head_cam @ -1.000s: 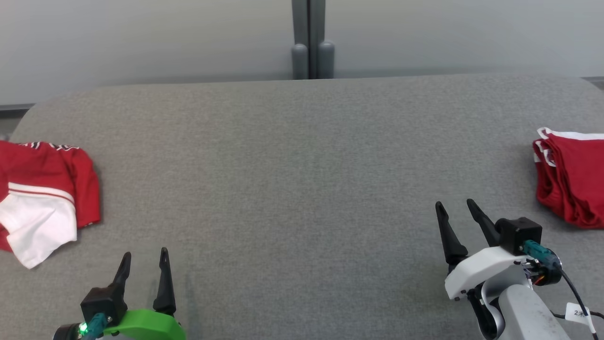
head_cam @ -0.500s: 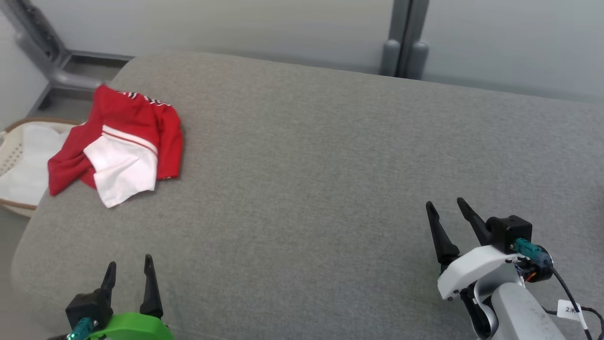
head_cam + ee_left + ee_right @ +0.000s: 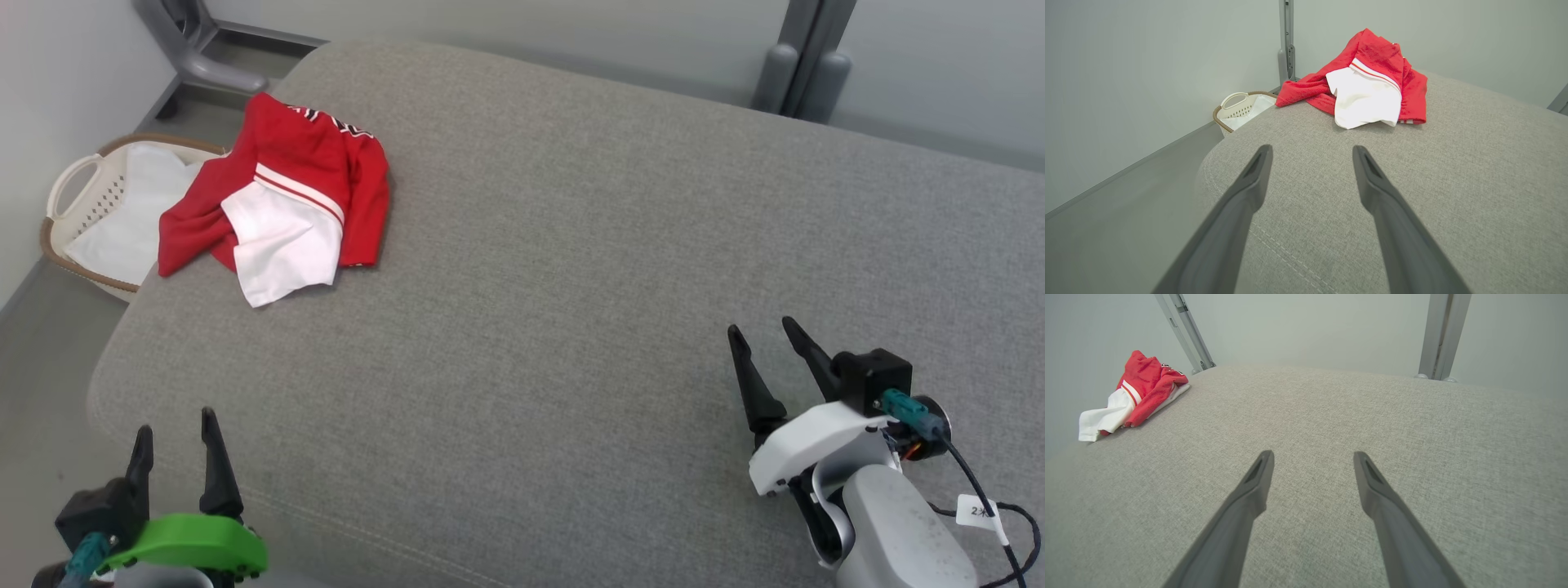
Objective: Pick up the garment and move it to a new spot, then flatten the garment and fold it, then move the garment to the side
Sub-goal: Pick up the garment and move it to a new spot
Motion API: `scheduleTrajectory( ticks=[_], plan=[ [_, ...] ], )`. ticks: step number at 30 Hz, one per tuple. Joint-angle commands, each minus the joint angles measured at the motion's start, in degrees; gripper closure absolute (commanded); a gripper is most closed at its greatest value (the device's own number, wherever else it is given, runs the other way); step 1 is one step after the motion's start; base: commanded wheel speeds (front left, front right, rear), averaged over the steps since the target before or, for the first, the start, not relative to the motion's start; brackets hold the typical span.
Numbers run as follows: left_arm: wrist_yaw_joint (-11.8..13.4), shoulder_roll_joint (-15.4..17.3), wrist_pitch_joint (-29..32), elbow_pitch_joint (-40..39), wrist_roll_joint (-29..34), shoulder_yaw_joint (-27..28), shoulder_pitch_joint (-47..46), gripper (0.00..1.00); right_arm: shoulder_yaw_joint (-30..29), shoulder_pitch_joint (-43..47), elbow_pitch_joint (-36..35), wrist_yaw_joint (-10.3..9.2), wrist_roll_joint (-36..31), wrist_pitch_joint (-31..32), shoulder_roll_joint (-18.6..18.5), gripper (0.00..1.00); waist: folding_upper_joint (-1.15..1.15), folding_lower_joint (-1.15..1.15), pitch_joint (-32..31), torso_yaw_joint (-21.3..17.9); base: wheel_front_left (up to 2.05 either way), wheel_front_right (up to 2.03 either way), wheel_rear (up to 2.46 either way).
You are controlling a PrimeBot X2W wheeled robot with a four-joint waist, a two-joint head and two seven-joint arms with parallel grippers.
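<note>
A crumpled red and white garment [image 3: 286,196] lies at the far left corner of the grey padded table [image 3: 571,269], one red part hanging over the left edge. The left wrist view has the garment [image 3: 1367,81] straight ahead, well beyond the fingers. From the right wrist, the garment [image 3: 1135,394] sits far off at the left. My left gripper [image 3: 173,426] hovers open at the table's near left edge, nothing between its fingers. My right gripper [image 3: 763,331] stands open and empty over the near right of the table.
A cream laundry basket [image 3: 73,188] with white cloth inside stands on the floor left of the table, beside the garment. It also appears as the basket [image 3: 1237,110] in the left wrist view. Grey posts [image 3: 804,69] and a wall stand behind the table.
The camera has swung to the left, bringing the garment and the basket further into the picture. A second red pile at the right has left the frame. Both grippers stay open.
</note>
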Motion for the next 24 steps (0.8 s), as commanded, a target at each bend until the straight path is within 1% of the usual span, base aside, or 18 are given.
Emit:
scheduleTrajectory(
  ticks=[1,4,7,11,15,19,21,24],
  plan=[
    [-0.14,0.21,-0.04,0.04,0.77,-0.16,-1.84,0.0,-0.05,-1.05,-0.36,-0.08,-0.75,-0.25,-0.36,0.0,0.0,0.0,2.43,-1.05,0.0,0.0,0.0],
    [-0.14,1.08,-0.04,1.6,-0.82,0.46,-5.25,0.0,-0.24,-2.34,-0.81,-0.08,-1.92,-0.25,-0.35,0.0,0.0,0.0,4.67,-1.88,0.0,0.0,0.0],
    [-0.14,3.82,-0.03,4.17,-3.18,-1.62,-10.25,0.0,-0.4,-4.28,-1.5,-0.08,-3.47,-0.25,-0.37,0.0,0.0,0.0,7.71,-2.79,0.0,0.0,0.0],
    [-0.14,7.72,-0.04,5.61,-6.48,-4.05,-16.34,0.0,-0.13,-6.72,-2.5,-0.08,-4.87,-0.25,-0.35,0.0,0.0,0.0,11.54,-3.93,0.0,0.0,0.0],
    [-0.15,12.22,-0.04,8.17,-11.1,-7.75,-22.43,0.0,0.85,-9.65,-3.77,-0.08,-5.57,-0.25,-0.37,0.0,0.0,0.0,15.58,-5.35,0.0,0.0,0.0],
    [-0.15,16.87,-0.03,11.49,-15.5,-12.7,-28.15,0.0,2.19,-12.42,-6.1,-0.08,-5.95,-0.25,-0.36,0.0,0.0,0.0,19.14,-6.97,0.0,0.0,0.0],
    [-0.15,18.64,-0.05,12.99,-17.53,-14.4,-30.42,0.0,2.72,-13.2,-7.19,-0.08,-5.97,-0.24,-0.36,0.0,0.0,0.0,20.3,-7.61,0.0,0.0,0.0],
    [-0.15,21.46,-0.04,16.11,-20.85,-18.46,-33.68,0.0,3.61,-14.46,-9.34,-0.08,-6.22,-0.25,-0.34,0.0,0.0,0.0,22.24,-8.99,0.0,0.0,0.0]
  ],
)
